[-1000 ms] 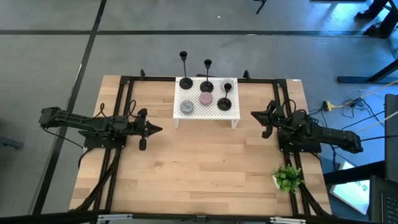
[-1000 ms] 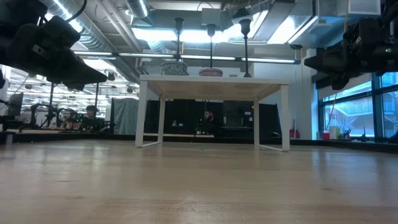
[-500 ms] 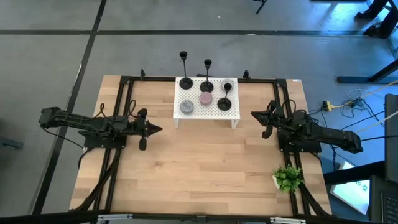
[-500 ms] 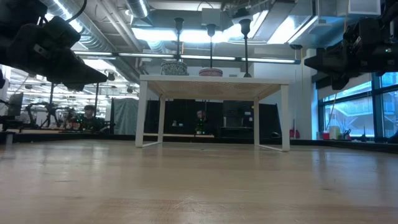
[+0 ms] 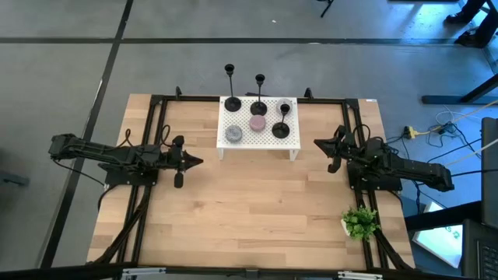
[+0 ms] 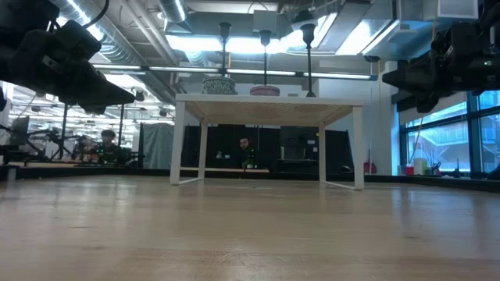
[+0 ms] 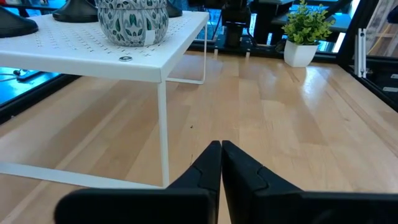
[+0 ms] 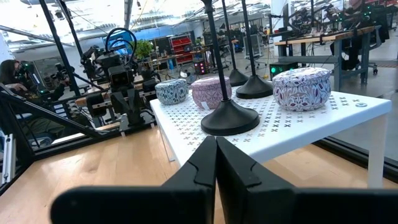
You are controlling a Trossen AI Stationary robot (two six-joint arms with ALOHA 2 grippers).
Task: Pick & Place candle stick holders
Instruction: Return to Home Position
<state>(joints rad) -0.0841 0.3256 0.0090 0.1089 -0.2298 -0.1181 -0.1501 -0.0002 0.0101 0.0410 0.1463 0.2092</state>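
Three candle stick holders (image 5: 258, 108), three candles (image 5: 257, 123)

Black cabled arms (image 5: 109, 154); left end effector (image 7: 221, 145) wedge-tipped.

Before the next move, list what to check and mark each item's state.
1. All three holders upright on the shelf: ok.
2. All three candles on the shelf: ok.
3. The left fingers shut and empty: ok.
4. The right fingers shut and empty: ok.
5. The left arm and the right arm apart from the shelf, one at each side: ok.
6. The plant clear of the right arm's path: cannot tell.
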